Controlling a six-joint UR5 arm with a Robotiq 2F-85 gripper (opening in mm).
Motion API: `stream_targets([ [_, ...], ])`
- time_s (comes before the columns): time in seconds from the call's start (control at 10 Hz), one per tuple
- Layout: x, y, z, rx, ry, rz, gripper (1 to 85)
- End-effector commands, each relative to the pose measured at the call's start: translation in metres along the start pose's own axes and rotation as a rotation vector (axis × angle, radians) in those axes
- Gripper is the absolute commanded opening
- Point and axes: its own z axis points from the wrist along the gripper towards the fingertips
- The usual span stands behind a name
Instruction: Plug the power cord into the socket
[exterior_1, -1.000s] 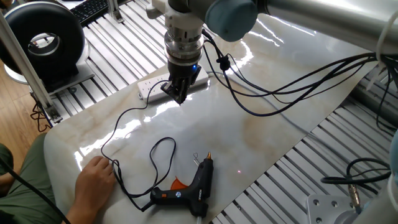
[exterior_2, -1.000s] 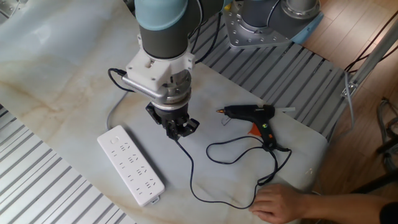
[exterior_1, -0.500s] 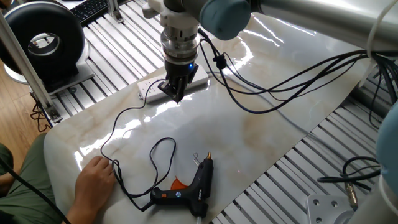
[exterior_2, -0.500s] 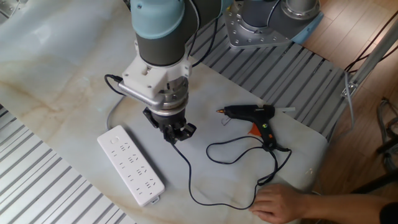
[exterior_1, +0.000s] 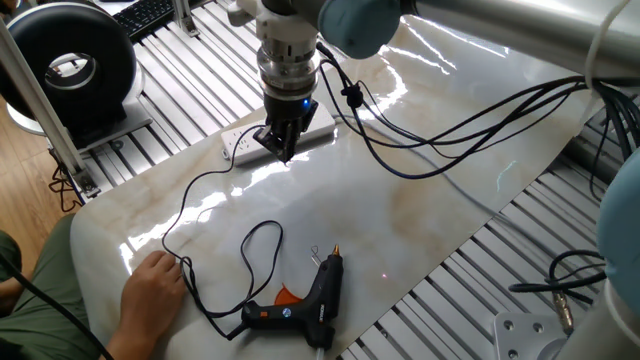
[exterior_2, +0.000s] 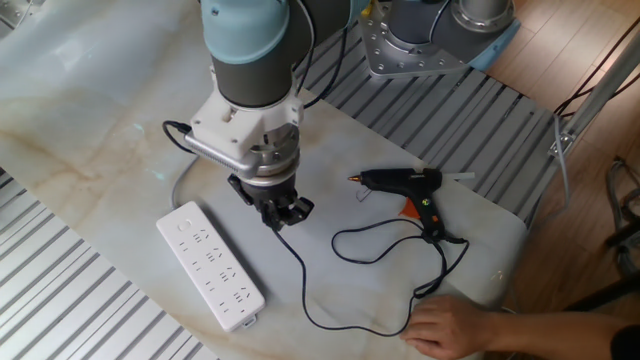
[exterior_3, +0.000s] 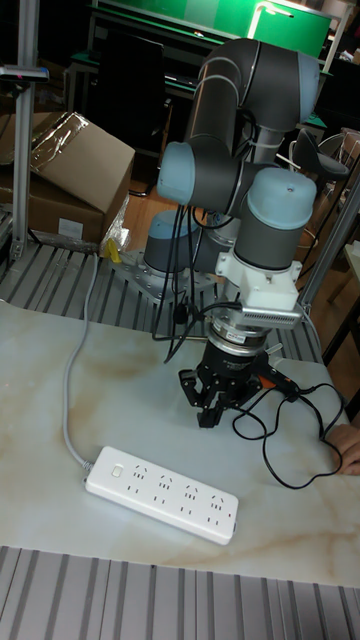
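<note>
The socket is a long white power strip (exterior_2: 212, 265) lying flat on the marble sheet, also seen in the tall fixed view (exterior_3: 160, 492) and partly behind the arm (exterior_1: 240, 143). My gripper (exterior_2: 280, 212) (exterior_1: 280, 146) (exterior_3: 213, 408) hangs just above the table beside the strip's far long side, shut on the small black plug of the power cord. The thin black power cord (exterior_2: 305, 290) (exterior_1: 200, 190) trails from the fingers in loops to a black glue gun (exterior_2: 415, 183) (exterior_1: 318, 293). The plug's prongs are hidden.
A person's hand (exterior_2: 450, 325) (exterior_1: 150, 290) rests on the cord near the table's edge. The strip's pale grey cable (exterior_3: 75, 330) curves away behind it. Thick robot cables (exterior_1: 450, 140) hang over the table. A black fan (exterior_1: 75, 65) and a cardboard box (exterior_3: 75, 170) stand off the table.
The gripper, still holding the plug, has shifted a little towards the power strip. The cord's loops, the glue gun and the hand have stayed put.
</note>
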Motion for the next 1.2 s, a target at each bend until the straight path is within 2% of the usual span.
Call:
stream_targets([
  [0.0, 0.002, 0.001, -0.003, -0.011, 0.008, 0.029, 1.0],
  [0.1, 0.0, 0.0, -0.003, -0.007, 0.002, 0.035, 1.0],
  [0.3, -0.007, 0.006, -0.003, -0.03, -0.027, 0.048, 1.0],
  [0.6, -0.009, 0.009, -0.003, -0.04, -0.034, 0.046, 1.0],
  [0.7, -0.016, 0.007, -0.003, -0.034, -0.043, 0.029, 1.0],
  [0.9, -0.045, 0.008, -0.003, -0.023, -0.029, 0.02, 1.0],
  [1.1, -0.061, 0.004, -0.003, 0.012, -0.016, 0.017, 1.0],
])
